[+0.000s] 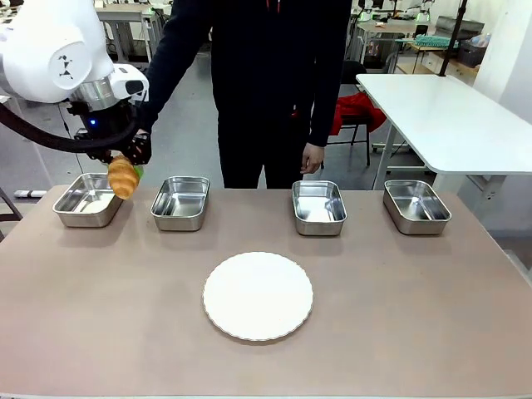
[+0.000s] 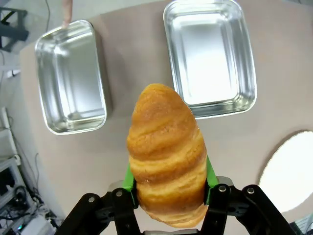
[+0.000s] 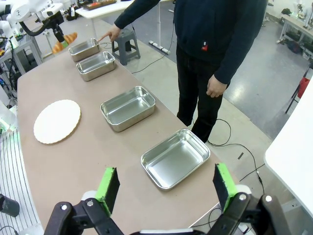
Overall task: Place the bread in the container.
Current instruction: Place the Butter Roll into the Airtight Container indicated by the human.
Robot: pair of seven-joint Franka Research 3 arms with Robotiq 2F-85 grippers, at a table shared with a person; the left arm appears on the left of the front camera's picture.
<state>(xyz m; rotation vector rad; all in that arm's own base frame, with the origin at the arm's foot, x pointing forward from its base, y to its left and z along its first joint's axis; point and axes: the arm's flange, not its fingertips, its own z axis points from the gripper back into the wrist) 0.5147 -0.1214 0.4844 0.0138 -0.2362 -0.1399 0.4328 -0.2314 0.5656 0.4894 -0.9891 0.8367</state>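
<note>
At upper left of the front view, the left gripper (image 1: pixel 126 170) points down, clamped on the croissant (image 1: pixel 123 176) above the leftmost steel tray (image 1: pixel 86 202); the right gripper (image 3: pixel 166 188) is spread wide, empty.

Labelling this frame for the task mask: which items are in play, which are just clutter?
In play:
- bread, clamped in the left claw
- container, far-left tray; the person's finger points at it

Clutter:
- three other trays, all bare
- white plate
- right claw, open, holding nothing
</note>
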